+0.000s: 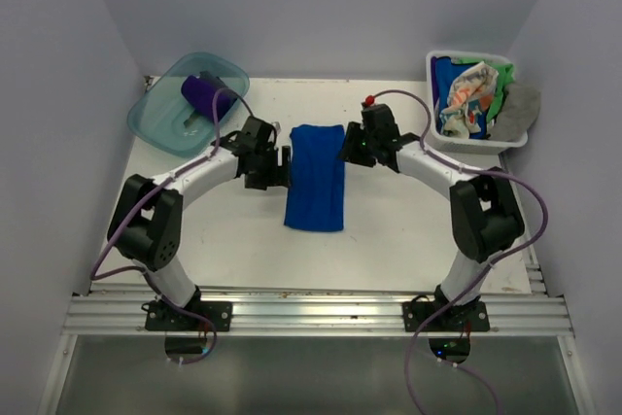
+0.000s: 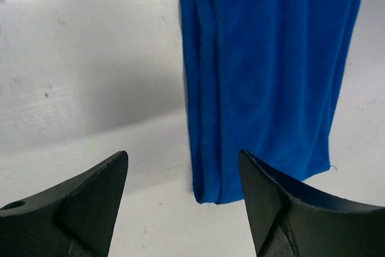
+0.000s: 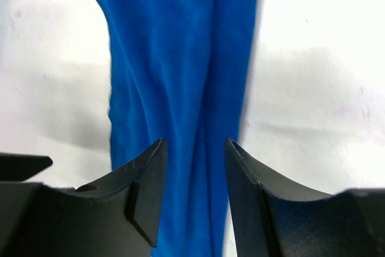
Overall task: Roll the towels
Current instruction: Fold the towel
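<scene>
Between the wide-spread fingers of my left gripper (image 2: 183, 161) I saw bare table (image 2: 90, 58) and a corner of the royal blue towel (image 2: 271, 76), nothing held. My right gripper (image 3: 195, 142) stood narrowly parted over that towel, gripping nothing. The towel lay flat, a folded strip between both grippers. Farther out, a purple towel (image 1: 204, 92) sat in the teal tub (image 1: 155, 121), and other towels (image 1: 471, 99) filled the white basket (image 1: 476, 144).
</scene>
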